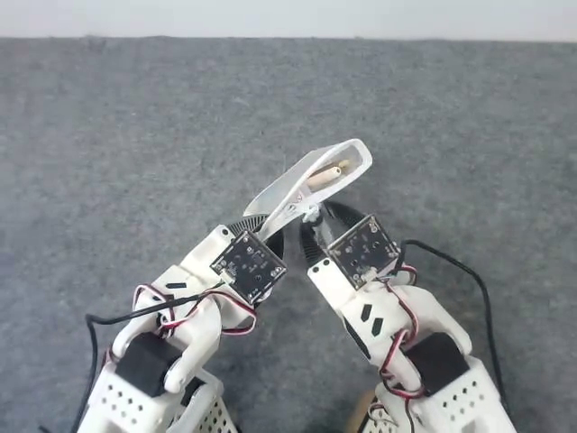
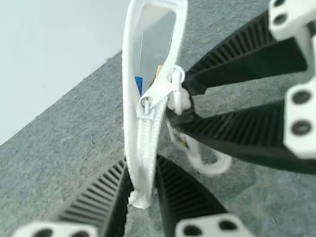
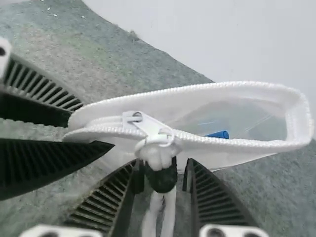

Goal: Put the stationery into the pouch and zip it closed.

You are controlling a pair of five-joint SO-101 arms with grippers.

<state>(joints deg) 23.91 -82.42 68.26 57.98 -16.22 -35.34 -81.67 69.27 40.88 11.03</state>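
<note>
My left tool (image 2: 143, 170) was clamped on the zipped end of the pouch (image 1: 290, 193), the white tape pinched between both fingers. My right tool (image 3: 161, 173) was part open around the zip pull (image 3: 158, 150), right beside the left one. The pouch was held up between them over the grey desk (image 1: 135, 135). Its zip was shut only part of the way, and the far end gaped open. Inside lay a blue pen (image 3: 217, 134) and a wooden stick (image 1: 326, 175).
</note>
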